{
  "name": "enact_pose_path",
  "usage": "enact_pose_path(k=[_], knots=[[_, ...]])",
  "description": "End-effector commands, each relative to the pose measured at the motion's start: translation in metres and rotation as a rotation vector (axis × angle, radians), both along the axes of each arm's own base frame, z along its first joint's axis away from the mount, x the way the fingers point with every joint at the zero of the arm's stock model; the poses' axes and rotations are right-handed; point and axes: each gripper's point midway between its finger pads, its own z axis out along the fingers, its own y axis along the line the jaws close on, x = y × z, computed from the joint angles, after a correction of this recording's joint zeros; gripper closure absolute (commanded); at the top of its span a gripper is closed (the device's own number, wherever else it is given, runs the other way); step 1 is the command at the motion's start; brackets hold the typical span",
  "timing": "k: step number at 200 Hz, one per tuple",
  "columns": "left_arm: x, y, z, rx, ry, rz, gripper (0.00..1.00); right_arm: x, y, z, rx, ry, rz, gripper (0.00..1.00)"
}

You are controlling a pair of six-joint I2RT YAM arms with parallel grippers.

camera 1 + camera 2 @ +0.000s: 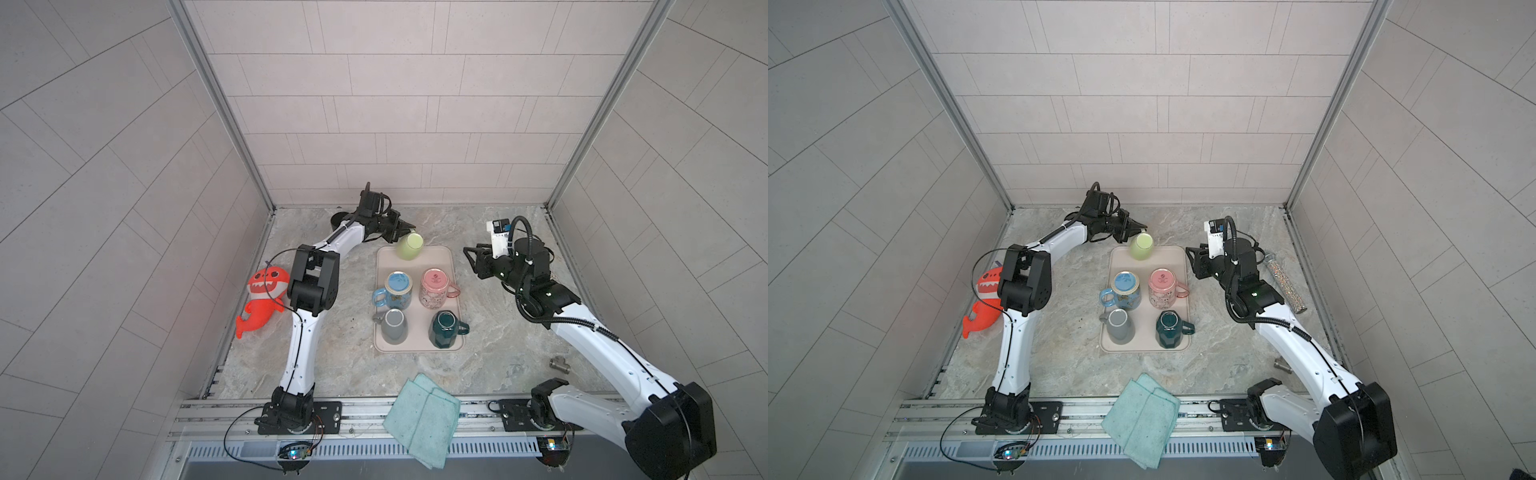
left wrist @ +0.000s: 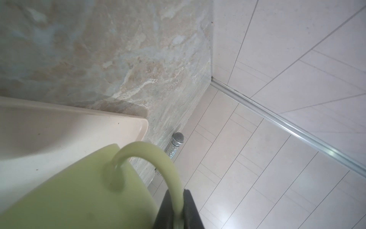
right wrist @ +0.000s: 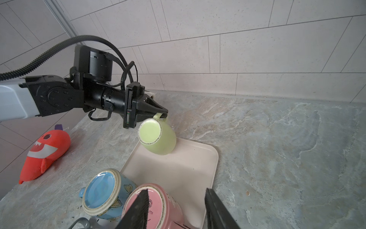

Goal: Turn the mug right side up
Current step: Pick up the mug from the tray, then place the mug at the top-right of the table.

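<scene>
Our left jaws are clamped on the handle (image 2: 142, 148) of the light green mug (image 3: 158, 136), pinching the thin loop and nothing else. The mug hangs from that single hold, tipped well over. Its base faces up and sideways, and its mouth points down toward the far end of the beige tray (image 3: 178, 174). In both top views it sits over the tray's far edge, near its middle. We cannot tell whether its lower rim touches the tray or hangs just clear.

Our right jaws stand apart and hold nothing. They sit just beside the tray's right edge, looking over the pink mug (image 3: 168, 202) and the blue mug (image 3: 101, 190), which are both upside down.

We judge the turn begun but far from done, and the grip is the weak point. A smooth glazed handle can pivot between flat pads, so the heavy body may swing down on its own as we roll the wrist. If we rotate while low, the rim could catch the tray's lip and lever the handle out. The mug hangs at the tray's edge, so a slip could drop it on the stone surface (image 3: 277, 148). A wide swing inward could knock the blue mug.
</scene>
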Motion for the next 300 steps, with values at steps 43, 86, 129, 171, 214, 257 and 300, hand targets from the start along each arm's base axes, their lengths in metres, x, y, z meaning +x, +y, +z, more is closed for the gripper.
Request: enact_pose_path(k=[43, 86, 129, 171, 214, 257, 300], knots=[[-0.012, -0.007, 0.129, -0.026, -0.538, -0.128, 1.00, -0.002, -0.003, 0.028, -0.005, -0.037, -0.003, 0.53], [-0.023, -0.010, 0.199, -0.157, -0.896, -0.103, 1.00, 0.002, 0.002, 0.043, -0.011, -0.042, 0.020, 0.53], [-0.058, -0.006, 0.256, -0.319, -1.224, -0.135, 1.00, 0.011, 0.017, 0.080, 0.002, -0.062, 0.106, 0.53], [-0.104, -0.006, 0.288, -0.405, -1.481, -0.226, 1.00, 0.027, 0.026, 0.116, 0.152, -0.041, 0.201, 0.53], [-0.133, -0.011, 0.284, -0.340, -1.641, -0.310, 1.00, 0.038, 0.024, 0.160, 0.338, -0.035, 0.305, 0.48], [-0.139, -0.008, 0.272, -0.232, -1.722, -0.308, 1.00, 0.049, 0.033, 0.199, 0.612, -0.003, 0.454, 0.45], [-0.135, -0.009, 0.252, -0.038, -1.765, -0.323, 1.00, 0.057, 0.045, 0.211, 0.789, 0.048, 0.579, 0.42]])
